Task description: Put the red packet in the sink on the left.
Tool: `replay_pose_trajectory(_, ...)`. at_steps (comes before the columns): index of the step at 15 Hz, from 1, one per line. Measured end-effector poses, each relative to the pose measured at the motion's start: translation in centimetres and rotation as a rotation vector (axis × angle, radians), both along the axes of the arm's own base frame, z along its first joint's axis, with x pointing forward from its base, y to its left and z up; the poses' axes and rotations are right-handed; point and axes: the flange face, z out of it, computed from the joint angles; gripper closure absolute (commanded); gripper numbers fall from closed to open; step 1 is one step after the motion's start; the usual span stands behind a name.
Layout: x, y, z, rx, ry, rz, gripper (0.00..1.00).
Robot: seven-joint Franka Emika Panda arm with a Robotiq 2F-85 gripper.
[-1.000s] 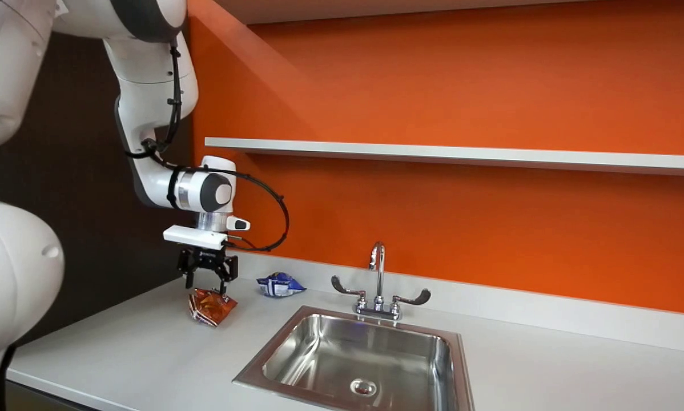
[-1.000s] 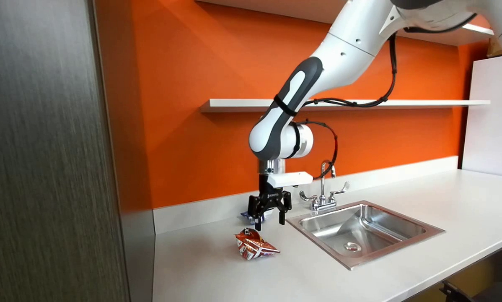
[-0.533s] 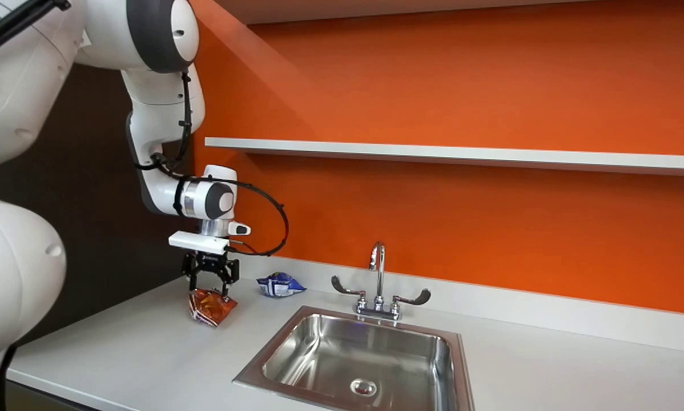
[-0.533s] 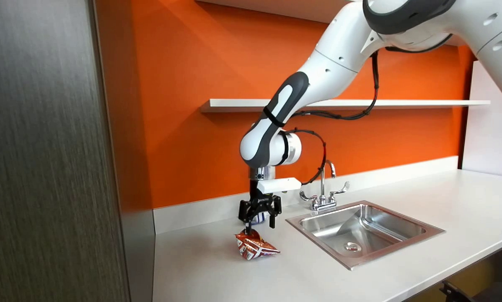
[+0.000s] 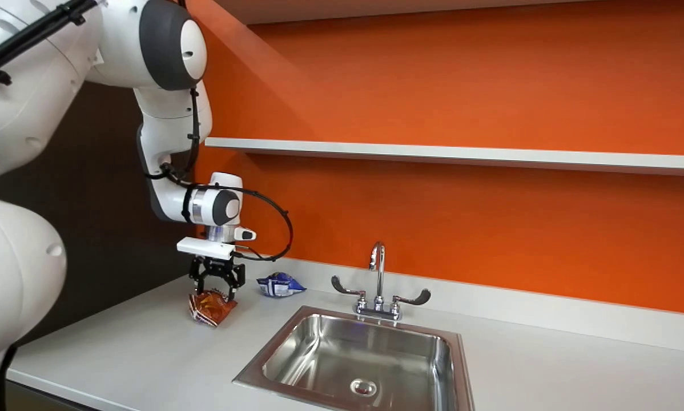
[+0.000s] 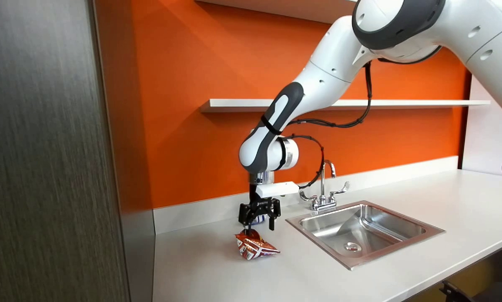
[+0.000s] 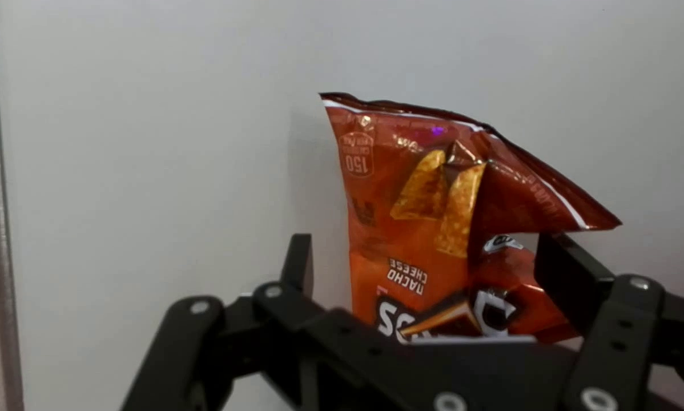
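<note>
Wrist view: hand [image 7: 427,254] cut off at bottom, hiding lower end of red packet [image 7: 410,240]. Blue packet [image 6: 259,219] mostly behind hand in an exterior view. Sink [image 5: 342,362] cropped at bottom in an exterior view, by left edge in wrist view. Arm [image 6: 328,79] cropped in both exterior views. Hand-packet contact unclear.
</note>
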Motion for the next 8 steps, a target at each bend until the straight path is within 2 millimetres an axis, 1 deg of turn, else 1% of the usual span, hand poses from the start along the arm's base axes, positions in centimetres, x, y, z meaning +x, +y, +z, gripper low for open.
replay_pose_trajectory(1,0.13,-0.02,-0.13,-0.001,0.0,-0.003,0.0)
replay_pose_trajectory(2,0.23,-0.03,-0.25,-0.001,0.0,-0.006,0.25)
replay_pose_trajectory(3,0.32,-0.02,-0.33,-0.001,0.0,-0.007,0.26)
replay_pose_trajectory(5,0.42,0.02,-0.41,-0.003,-0.001,-0.008,0.42)
replay_pose_trajectory(6,0.46,0.02,-0.44,-0.004,-0.001,-0.007,0.51)
replay_pose_trajectory(8,0.49,0.04,-0.47,-0.007,-0.002,-0.006,0.66)
